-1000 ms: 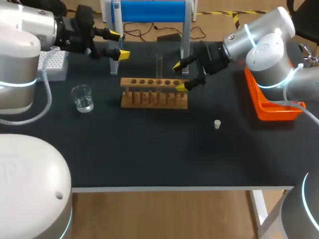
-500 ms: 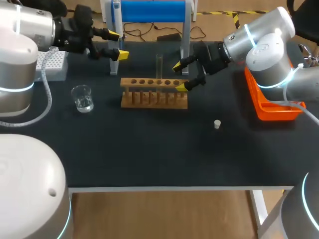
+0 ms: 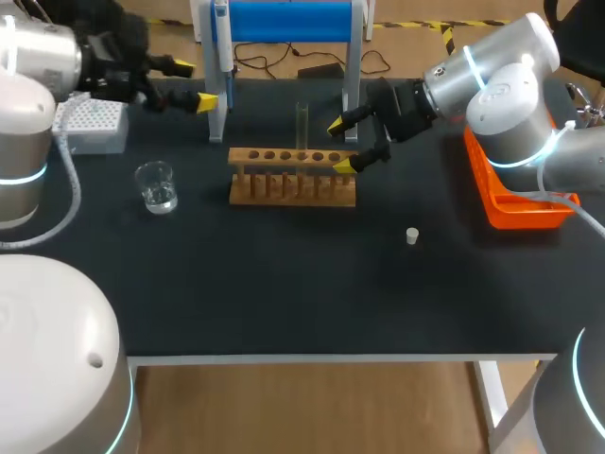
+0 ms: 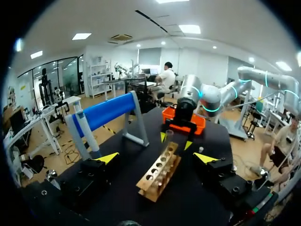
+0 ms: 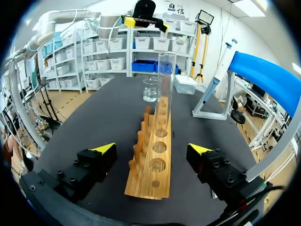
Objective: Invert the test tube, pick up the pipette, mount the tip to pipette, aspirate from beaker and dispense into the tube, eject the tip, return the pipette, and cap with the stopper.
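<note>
Hanging on the left post of the blue-barred white stand (image 3: 288, 19) at the far edge of the black table (image 3: 284, 284), the white pipette with a blue strip (image 3: 220, 28) has its long axis near vertical, nose down. My left gripper (image 3: 192, 85), spread and empty, sits just left of it, far nearer than my right gripper (image 3: 340, 146), likewise open at the right end of the wooden peg rack (image 3: 293, 180). The clear glass test tube (image 3: 302, 123) stands upright in that rack.

Pipette (image 3: 221, 38) top beyond head view's edge
</note>
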Controlling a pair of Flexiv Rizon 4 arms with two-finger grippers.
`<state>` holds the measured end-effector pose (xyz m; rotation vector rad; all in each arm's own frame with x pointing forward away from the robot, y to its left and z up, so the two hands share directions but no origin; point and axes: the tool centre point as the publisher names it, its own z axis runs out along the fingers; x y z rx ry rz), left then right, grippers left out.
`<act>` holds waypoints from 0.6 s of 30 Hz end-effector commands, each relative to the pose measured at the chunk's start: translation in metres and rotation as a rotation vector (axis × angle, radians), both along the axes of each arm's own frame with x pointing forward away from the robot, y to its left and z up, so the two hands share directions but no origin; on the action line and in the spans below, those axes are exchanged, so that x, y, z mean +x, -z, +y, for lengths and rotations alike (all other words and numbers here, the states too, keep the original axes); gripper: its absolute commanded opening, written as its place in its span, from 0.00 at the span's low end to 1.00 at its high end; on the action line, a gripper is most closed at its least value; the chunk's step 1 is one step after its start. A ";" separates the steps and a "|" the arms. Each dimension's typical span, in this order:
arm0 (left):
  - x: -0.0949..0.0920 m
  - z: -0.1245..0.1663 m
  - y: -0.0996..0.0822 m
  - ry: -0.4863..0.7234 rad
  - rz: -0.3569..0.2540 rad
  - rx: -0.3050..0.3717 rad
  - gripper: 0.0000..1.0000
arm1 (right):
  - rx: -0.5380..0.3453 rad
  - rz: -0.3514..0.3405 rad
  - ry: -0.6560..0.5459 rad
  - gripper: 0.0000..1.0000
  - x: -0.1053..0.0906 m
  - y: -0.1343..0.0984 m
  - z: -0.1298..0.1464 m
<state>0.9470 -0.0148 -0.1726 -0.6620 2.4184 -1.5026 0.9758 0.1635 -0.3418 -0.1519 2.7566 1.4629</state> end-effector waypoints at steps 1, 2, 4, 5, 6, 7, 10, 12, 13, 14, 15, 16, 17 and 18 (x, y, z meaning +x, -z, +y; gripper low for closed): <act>-0.008 0.036 0.003 -0.043 -0.003 0.001 1.00 | -0.003 0.001 0.000 1.00 0.000 -0.001 -0.001; -0.006 0.044 0.004 -0.061 0.001 0.003 1.00 | -0.003 0.001 0.000 1.00 0.000 -0.001 -0.001; -0.002 0.062 0.009 -0.095 0.011 0.013 1.00 | -0.003 0.001 0.000 1.00 0.000 -0.001 -0.001; 0.000 0.071 0.011 -0.115 0.014 0.017 1.00 | -0.003 0.001 0.000 1.00 0.000 -0.001 -0.001; 0.002 0.081 0.013 -0.138 0.021 0.020 1.00 | -0.003 0.001 0.000 1.00 0.000 -0.001 -0.001; 0.004 0.090 0.015 -0.163 0.025 0.021 1.00 | -0.003 0.001 0.000 1.00 0.000 -0.001 -0.001; 0.014 0.124 0.025 -0.260 0.035 0.033 1.00 | -0.003 0.001 0.000 1.00 0.000 -0.001 -0.001; 0.020 0.142 0.032 -0.323 0.043 0.032 1.00 | -0.003 0.001 0.000 1.00 0.000 -0.001 -0.001; 0.022 0.149 0.035 -0.351 0.048 0.043 1.00 | -0.003 0.001 0.000 1.00 0.000 -0.001 -0.001; 0.026 0.160 0.041 -0.383 0.057 0.048 1.00 | -0.003 0.001 0.000 1.00 0.000 -0.001 -0.001; 0.029 0.170 0.046 -0.404 0.063 0.052 1.00 | -0.003 0.001 0.000 1.00 0.000 -0.001 -0.001; 0.032 0.178 0.049 -0.430 0.071 0.056 1.00 | -0.003 0.001 0.000 1.00 0.000 -0.001 -0.001; 0.035 0.185 0.053 -0.458 0.077 0.063 1.00 | -0.003 0.001 0.000 1.00 0.000 -0.001 -0.001; 0.037 0.190 0.056 -0.478 0.085 0.062 1.00 | -0.003 0.001 0.000 1.00 0.000 -0.001 -0.001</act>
